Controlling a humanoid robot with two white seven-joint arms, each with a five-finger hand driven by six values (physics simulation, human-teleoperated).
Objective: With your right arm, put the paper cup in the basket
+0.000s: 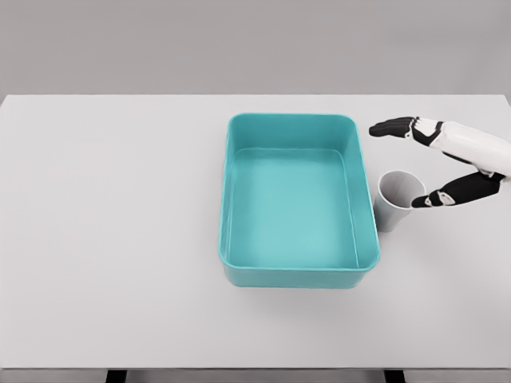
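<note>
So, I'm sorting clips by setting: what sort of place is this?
Likely a bare simulated test bench: a plain white table against a blank grey wall, with only a teal basket, a paper cup and the right hand.

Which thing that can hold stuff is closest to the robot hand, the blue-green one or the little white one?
The little white paper cup. It stands just right of the teal basket, and the right robot hand is open around it, thumb at its rim.

Paper cup [397, 201] stands just right of the basket [297, 274] — perhaps touching — on the table [112, 223].
</note>
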